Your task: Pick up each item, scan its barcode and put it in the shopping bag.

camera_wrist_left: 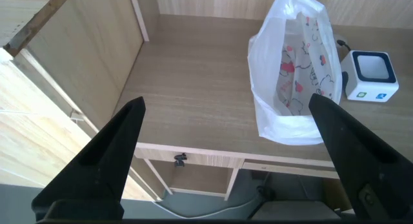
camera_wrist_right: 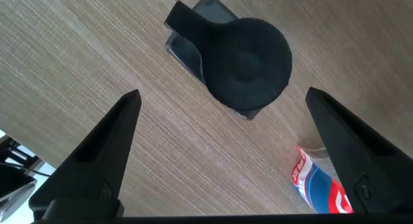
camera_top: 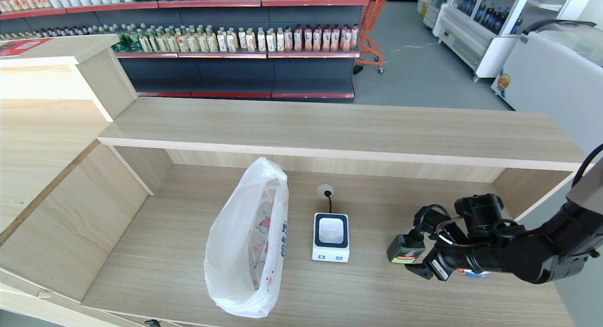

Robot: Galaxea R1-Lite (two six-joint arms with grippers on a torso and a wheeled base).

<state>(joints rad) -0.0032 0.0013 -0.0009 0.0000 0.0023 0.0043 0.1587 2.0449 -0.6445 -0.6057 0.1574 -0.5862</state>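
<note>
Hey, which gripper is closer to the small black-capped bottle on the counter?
Right. The right gripper is open right at the black-capped bottle, a finger on each side. The left gripper hangs in front of the shopping bag, near the counter's front edge.

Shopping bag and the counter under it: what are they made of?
Shopping bag: thin glossy white plastic film, judging by its translucent, crumpled walls. Counter: pale matte wood-grain board, probably laminate or veneer; the even grain lines leave that open.
</note>
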